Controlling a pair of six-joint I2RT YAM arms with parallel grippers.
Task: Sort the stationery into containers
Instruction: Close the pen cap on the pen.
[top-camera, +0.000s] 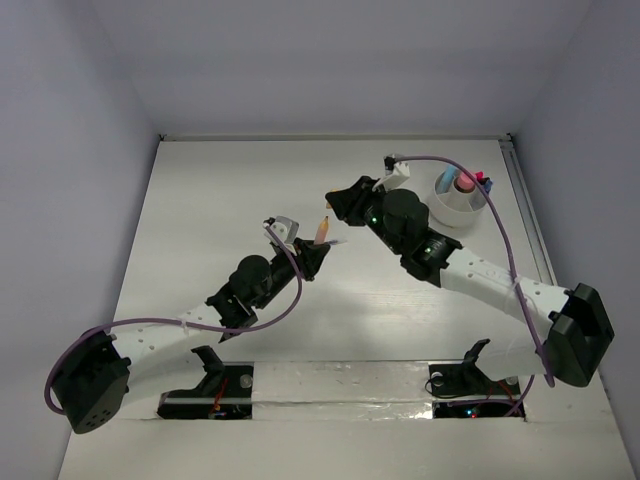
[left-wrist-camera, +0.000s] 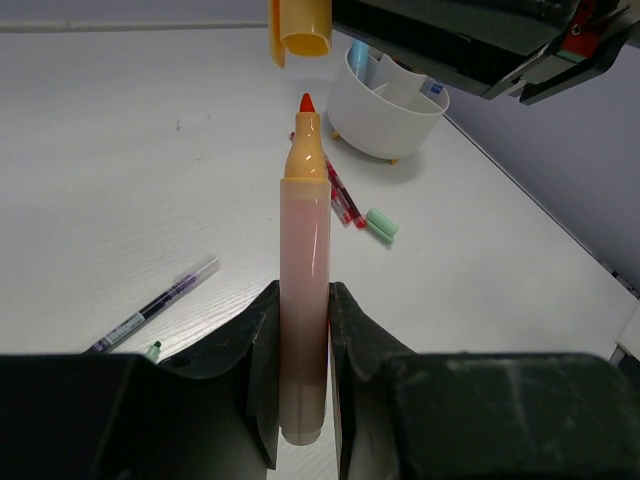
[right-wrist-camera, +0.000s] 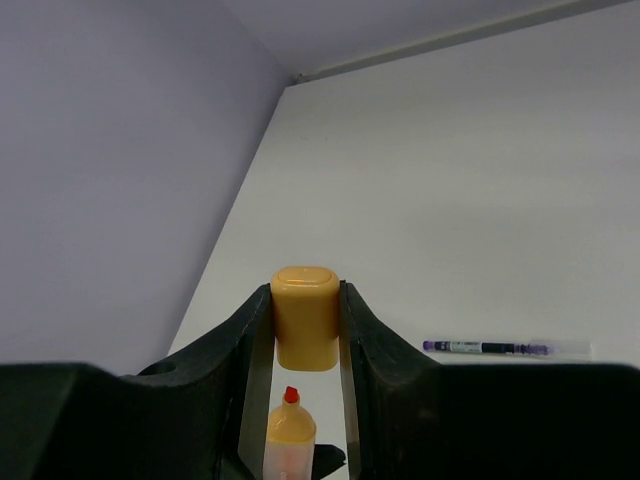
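My left gripper (left-wrist-camera: 303, 295) is shut on the clear pinkish barrel of an uncapped orange marker (left-wrist-camera: 304, 250), whose red tip points away from the wrist. Just beyond that tip hangs the marker's orange cap (right-wrist-camera: 305, 316), with my right gripper (right-wrist-camera: 304, 300) shut on it. The cap's open end faces the tip, a small gap apart. From above, the two grippers (top-camera: 316, 252) (top-camera: 338, 203) meet over mid-table with the marker (top-camera: 322, 230) between them. The white round cup (top-camera: 455, 197) at the back right holds a pink marker (top-camera: 465, 184) and a few other items.
On the table lie a red pen (left-wrist-camera: 341, 196) and a pale-green piece (left-wrist-camera: 381, 224) near the cup (left-wrist-camera: 385, 108), and a purple pen (left-wrist-camera: 158, 302) to the left. The purple pen (right-wrist-camera: 500, 348) also shows in the right wrist view. Walls enclose the table.
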